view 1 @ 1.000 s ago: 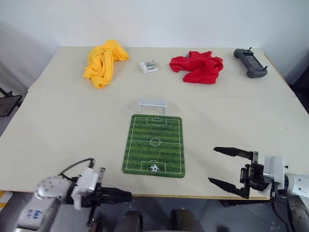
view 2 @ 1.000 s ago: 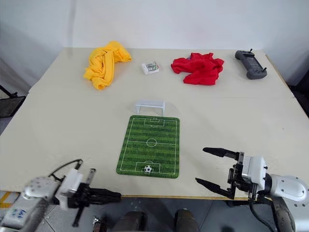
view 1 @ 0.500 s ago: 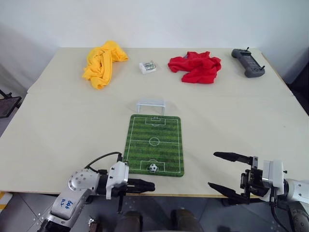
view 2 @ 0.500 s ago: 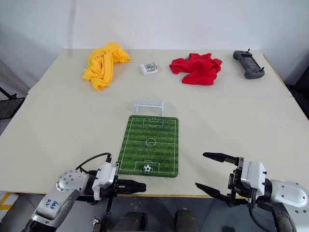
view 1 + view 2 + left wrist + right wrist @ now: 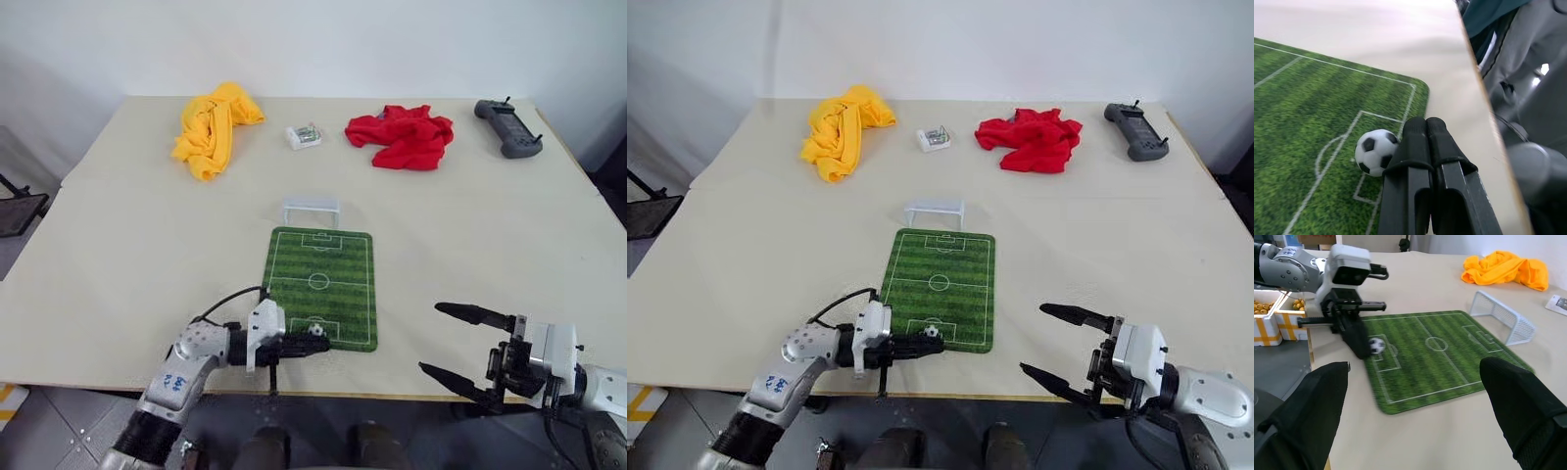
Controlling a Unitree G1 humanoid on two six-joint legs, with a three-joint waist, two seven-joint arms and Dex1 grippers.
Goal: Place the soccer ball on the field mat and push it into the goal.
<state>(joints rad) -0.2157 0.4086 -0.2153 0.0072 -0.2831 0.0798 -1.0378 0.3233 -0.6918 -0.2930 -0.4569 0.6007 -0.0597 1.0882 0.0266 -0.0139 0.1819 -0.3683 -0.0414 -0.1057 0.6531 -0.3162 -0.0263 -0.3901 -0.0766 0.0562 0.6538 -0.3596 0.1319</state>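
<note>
Worktop, near edge | my left jaws (image 5: 1425, 128) pressed together, tip touching soccer ball (image 5: 1375, 152) on field mat (image 5: 323, 269) | goal (image 5: 311, 209) straight beyond, far end | right jaws (image 5: 460, 343) spread, apart

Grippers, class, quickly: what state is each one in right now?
Left gripper: closed, holding nothing, fingertips right beside the soccer ball on the field mat.
Right gripper: open, holding nothing.

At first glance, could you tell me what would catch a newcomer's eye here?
The green field mat at mid-table, with the goal at its far end. At its near end the shut left hand meets the soccer ball. Yellow and red cloths brighten the far edge.
</note>
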